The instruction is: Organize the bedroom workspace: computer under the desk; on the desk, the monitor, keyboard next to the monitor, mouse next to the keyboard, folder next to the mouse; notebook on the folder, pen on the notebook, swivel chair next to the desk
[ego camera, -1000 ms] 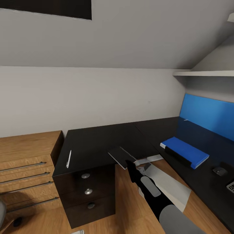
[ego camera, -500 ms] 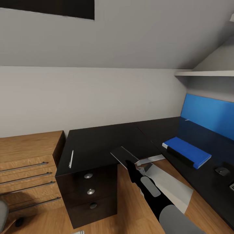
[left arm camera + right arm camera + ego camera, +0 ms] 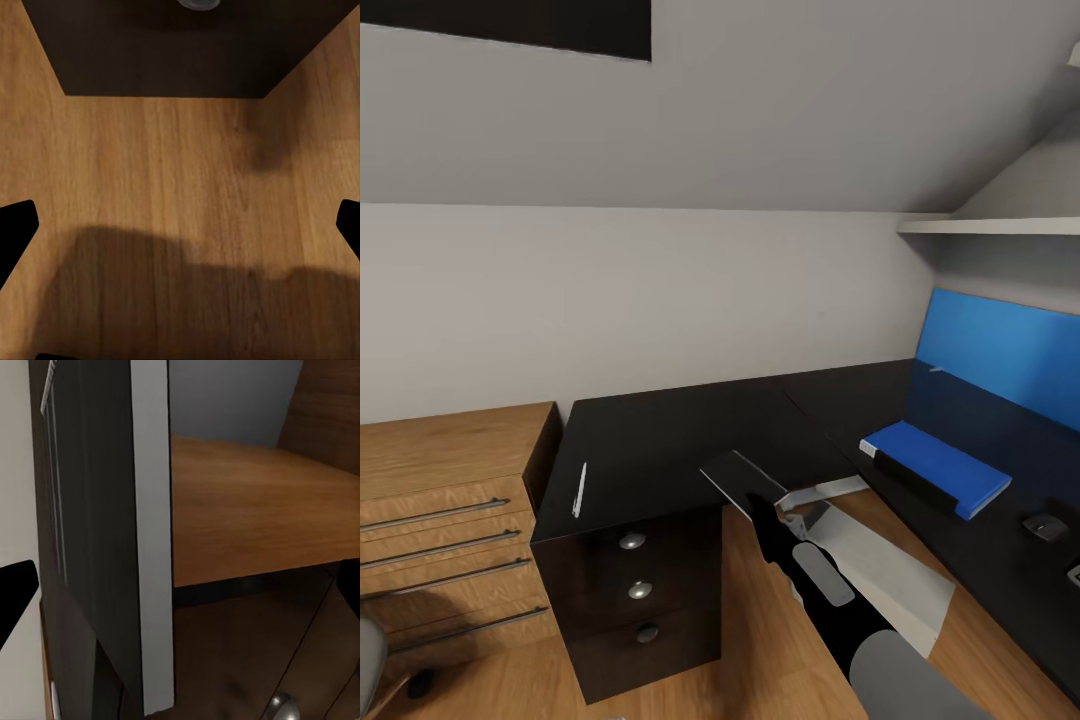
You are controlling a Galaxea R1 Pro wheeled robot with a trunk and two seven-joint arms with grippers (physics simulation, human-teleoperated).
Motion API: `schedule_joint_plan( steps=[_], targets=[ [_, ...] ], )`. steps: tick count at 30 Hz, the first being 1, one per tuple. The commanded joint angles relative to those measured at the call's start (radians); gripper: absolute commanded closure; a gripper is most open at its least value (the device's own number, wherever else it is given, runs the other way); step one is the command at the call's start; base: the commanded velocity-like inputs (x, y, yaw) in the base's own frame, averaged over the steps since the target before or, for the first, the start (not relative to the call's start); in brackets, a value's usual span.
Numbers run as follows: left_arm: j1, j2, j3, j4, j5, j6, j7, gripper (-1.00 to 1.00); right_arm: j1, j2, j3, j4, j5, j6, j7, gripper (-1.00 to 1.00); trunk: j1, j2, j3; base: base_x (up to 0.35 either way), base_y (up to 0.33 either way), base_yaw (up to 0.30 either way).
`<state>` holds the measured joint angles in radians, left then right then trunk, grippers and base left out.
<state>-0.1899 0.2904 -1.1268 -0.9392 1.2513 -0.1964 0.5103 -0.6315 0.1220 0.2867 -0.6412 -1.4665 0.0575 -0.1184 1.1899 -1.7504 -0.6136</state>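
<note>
Head view: right gripper (image 3: 755, 503) is open at the dark, pale-edged notebook (image 3: 743, 478) above the glossy black desk (image 3: 650, 440).

This is a home study corner tucked under a roof: the pale grey wall (image 3: 660, 130) slopes overhead, with a dark skylight (image 3: 510, 25) cut into it. A glossy black L-shaped desk (image 3: 660, 430) fills the corner, its drawer unit (image 3: 635, 590) fitted with round silver knobs. A light-wood drawer chest (image 3: 450, 510) stands just beside it on a warm wood floor (image 3: 180, 187). A white shelf (image 3: 990, 227) and a blue wall panel (image 3: 1000, 350) hang above the desk, where a blue folder (image 3: 935, 465) and a pen (image 3: 579, 489) lie.
</note>
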Motion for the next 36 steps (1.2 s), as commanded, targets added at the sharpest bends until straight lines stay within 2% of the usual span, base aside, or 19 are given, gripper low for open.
schedule_joint_plan(
  steps=[1,6,9,17,21,31,36],
  targets=[
    [-0.002,-0.001,-0.005,0.001,0.007,-0.008,0.003,-1.00,-0.001,-0.001,0.002,-0.002,-0.004,0.001,-0.006,-1.00,0.000,-0.001,-0.001,0.000,0.000,0.000],
    [-0.002,-0.002,-0.005,0.002,0.007,-0.008,0.003,-1.00,-0.001,-0.001,0.002,-0.002,-0.004,0.001,-0.006,-1.00,0.000,-0.001,-0.001,0.000,0.000,0.000],
    [-0.002,-0.002,-0.005,0.002,0.007,-0.009,0.003,-1.00,-0.001,-0.001,0.002,-0.002,-0.003,0.001,-0.006,-1.00,-0.012,0.020,0.008,0.000,0.000,0.000],
    [-0.002,-0.002,-0.005,0.002,0.007,-0.009,0.004,-1.00,-0.001,-0.001,0.002,-0.002,-0.003,0.001,-0.006,-1.00,-0.012,0.020,0.008,0.000,0.000,0.000],
    [-0.002,-0.002,-0.005,0.002,0.009,-0.008,0.004,-1.00,-0.001,0.000,0.002,-0.002,-0.003,0.001,-0.006,-1.00,-0.027,0.048,0.021,0.000,0.000,0.000],
    [-0.002,-0.002,-0.005,0.002,0.009,-0.008,0.005,-1.00,-0.001,0.001,0.003,-0.002,-0.003,0.001,-0.007,-1.00,-0.027,0.048,0.021,0.000,0.000,0.000],
    [-0.002,-0.002,-0.005,0.002,0.010,-0.008,0.005,-1.00,-0.001,0.000,0.035,-0.002,-0.003,0.000,-0.007,-1.00,-0.027,0.048,0.021,0.000,0.000,0.000]
  ],
)
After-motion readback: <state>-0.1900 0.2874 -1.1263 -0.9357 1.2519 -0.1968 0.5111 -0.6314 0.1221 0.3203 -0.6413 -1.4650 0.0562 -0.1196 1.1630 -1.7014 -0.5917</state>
